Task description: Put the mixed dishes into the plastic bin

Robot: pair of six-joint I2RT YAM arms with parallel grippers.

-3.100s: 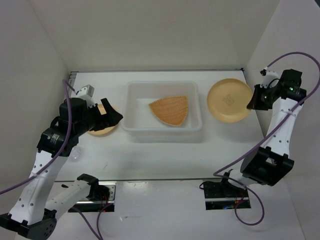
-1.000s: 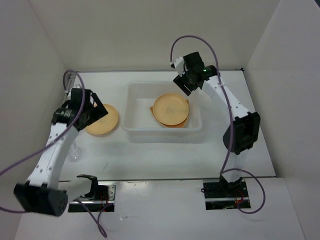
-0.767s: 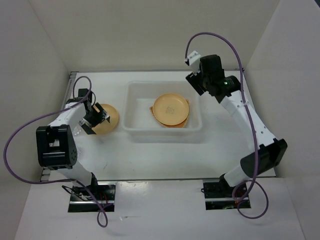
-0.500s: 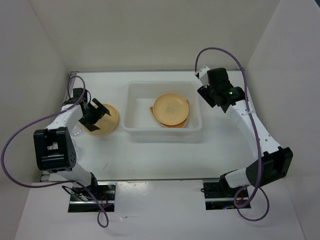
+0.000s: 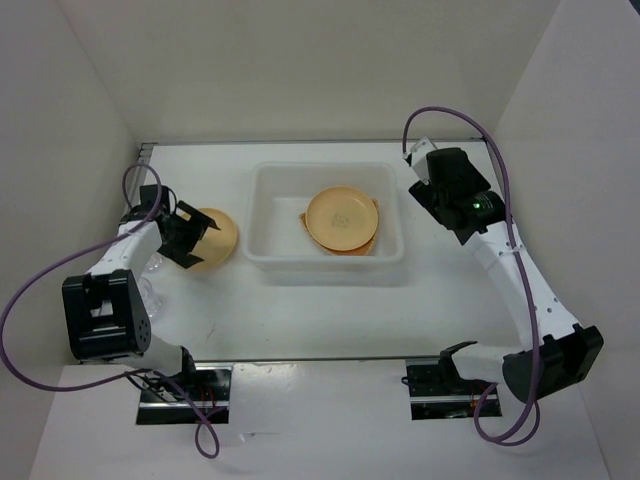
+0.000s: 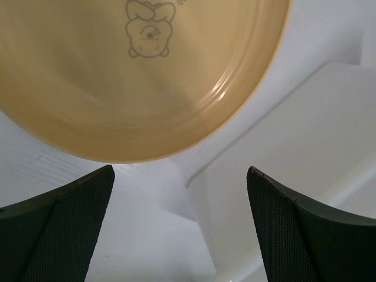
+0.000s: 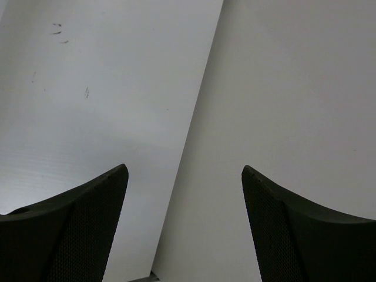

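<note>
The plastic bin (image 5: 262, 205) stands at the table's middle. In it a yellow-orange plate (image 5: 342, 217) lies on the orange fan-shaped dish (image 5: 371, 241), of which only edges show. The second yellow-orange plate (image 5: 213, 238) lies on the table left of the bin and fills the top of the left wrist view (image 6: 135, 76). My left gripper (image 5: 192, 237) is open and empty at that plate's left edge, with its near rim just ahead of the jaws (image 6: 179, 235). My right gripper (image 5: 432, 190) is open and empty right of the bin, facing bare white surface (image 7: 185, 229). The clear cup (image 5: 149, 288) sits near the left wall.
White walls close in the table at the left, back and right. The bin's near-left corner (image 6: 305, 153) shows just right of the plate in the left wrist view. The right arm stretches along the table's right side.
My right gripper has drawn back from over the bin to its right side, leaving the plate on the fan dish. My left gripper has come down to the left plate's edge.
</note>
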